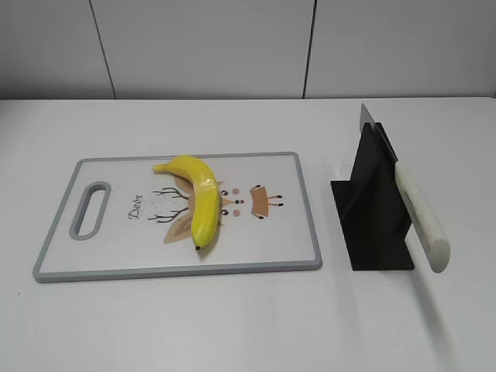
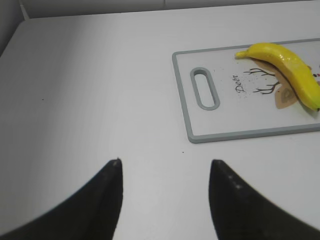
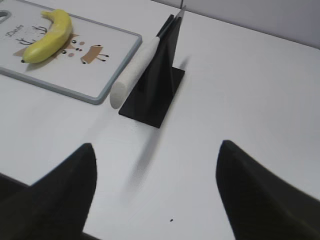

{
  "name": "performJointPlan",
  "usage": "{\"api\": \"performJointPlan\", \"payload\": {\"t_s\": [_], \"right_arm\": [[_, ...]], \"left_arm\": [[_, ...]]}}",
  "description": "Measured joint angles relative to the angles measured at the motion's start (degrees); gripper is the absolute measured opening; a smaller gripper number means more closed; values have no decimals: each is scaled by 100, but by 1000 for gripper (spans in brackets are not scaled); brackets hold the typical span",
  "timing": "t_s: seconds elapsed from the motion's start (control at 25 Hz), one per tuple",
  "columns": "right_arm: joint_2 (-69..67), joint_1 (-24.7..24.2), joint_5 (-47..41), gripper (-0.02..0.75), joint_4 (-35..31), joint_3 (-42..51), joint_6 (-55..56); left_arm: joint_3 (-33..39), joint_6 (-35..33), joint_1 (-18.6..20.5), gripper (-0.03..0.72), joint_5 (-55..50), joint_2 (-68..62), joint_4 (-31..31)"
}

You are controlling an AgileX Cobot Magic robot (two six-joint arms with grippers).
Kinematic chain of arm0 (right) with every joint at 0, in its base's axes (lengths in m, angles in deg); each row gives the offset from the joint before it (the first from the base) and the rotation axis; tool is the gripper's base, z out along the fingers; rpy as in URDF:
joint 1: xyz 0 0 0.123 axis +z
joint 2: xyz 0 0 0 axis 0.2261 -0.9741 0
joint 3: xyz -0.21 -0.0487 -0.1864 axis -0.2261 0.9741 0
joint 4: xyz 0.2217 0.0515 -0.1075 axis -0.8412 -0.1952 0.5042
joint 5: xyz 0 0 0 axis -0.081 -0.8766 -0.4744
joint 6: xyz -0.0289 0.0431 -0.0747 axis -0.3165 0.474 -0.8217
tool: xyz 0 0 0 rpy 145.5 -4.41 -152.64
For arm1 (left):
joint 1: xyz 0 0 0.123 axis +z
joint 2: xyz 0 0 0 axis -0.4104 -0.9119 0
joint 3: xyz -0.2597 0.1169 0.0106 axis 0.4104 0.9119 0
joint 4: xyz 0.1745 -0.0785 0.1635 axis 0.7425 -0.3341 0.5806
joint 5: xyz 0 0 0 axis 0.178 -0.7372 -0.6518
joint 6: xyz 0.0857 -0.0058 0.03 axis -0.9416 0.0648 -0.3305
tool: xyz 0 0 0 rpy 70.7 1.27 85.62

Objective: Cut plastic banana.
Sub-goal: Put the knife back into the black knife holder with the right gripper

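Observation:
The plastic banana (image 1: 198, 198) is glossy yellow and curved. It lies on a white cutting board (image 1: 108, 256) with a grey rim, dark tip toward the front. It also shows in the left wrist view (image 2: 290, 70) and the right wrist view (image 3: 47, 37). A knife with a cream handle (image 1: 422, 217) rests in a black stand (image 1: 372, 209) to the right of the board. My left gripper (image 2: 165, 162) is open and empty above bare table, left of the board. My right gripper (image 3: 157, 145) is open and empty, in front of the knife stand (image 3: 155, 85). Neither gripper shows in the exterior view.
The cutting board has a slot handle (image 1: 91, 209) at its left end and a deer drawing under the banana. The knife handle (image 3: 132, 75) sticks out past the stand toward the front. A white wall runs behind the white table.

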Motion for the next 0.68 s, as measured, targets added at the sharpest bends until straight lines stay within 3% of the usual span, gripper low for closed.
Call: {"api": "performJointPlan", "payload": {"t_s": [0.28,0.68], "right_arm": [[0,-934,0,571,-5,0,0],[0,-985,0,571,-11,2,0]], "left_arm": [[0,0,1,514,0,0,0],[0,0,1,512,0,0,0]]}}
